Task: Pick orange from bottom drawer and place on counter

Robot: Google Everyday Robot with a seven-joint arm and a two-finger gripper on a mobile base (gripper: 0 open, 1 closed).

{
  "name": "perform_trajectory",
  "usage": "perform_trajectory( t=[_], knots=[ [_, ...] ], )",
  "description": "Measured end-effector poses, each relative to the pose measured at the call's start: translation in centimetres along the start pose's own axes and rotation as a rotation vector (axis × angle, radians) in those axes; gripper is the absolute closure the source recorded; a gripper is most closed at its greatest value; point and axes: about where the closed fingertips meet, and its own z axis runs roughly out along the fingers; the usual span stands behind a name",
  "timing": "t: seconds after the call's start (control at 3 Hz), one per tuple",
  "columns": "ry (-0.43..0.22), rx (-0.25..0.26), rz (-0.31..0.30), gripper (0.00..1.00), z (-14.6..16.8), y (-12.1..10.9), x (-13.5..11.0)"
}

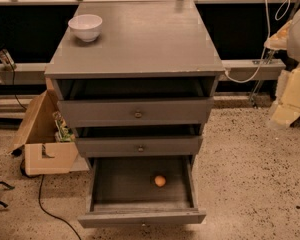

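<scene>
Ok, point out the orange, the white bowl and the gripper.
orange (160, 180): camera view, middle of the fruit.
white bowl (85, 28): camera view, its outer wall.
gripper (289, 104): camera view, pale body at the picture's right edge.

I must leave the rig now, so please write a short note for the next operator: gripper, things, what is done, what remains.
The gripper hangs at the right edge of view, far from the orange.
The orange lies on the floor of the open bottom drawer, right of centre.
The counter bears a white bowl at its rear left.
Done: nothing picked yet.
Left: reach in, grasp the orange, set it on the counter.
</scene>
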Motion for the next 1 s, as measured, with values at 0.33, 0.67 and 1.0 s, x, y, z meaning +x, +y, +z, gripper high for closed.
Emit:
perform_trajectory(
  t=[0.33,0.67,1.0],
  knots=[
    [0.0,0.0,0.0,0.0,0.0,0.0,0.0],
    [-0.141,-0.034,0.114,0.0,3.5,1.1,0.0],
    [-0.305,-0.106,0.244,0.0,9.6,3.5,-0.1]
  ],
)
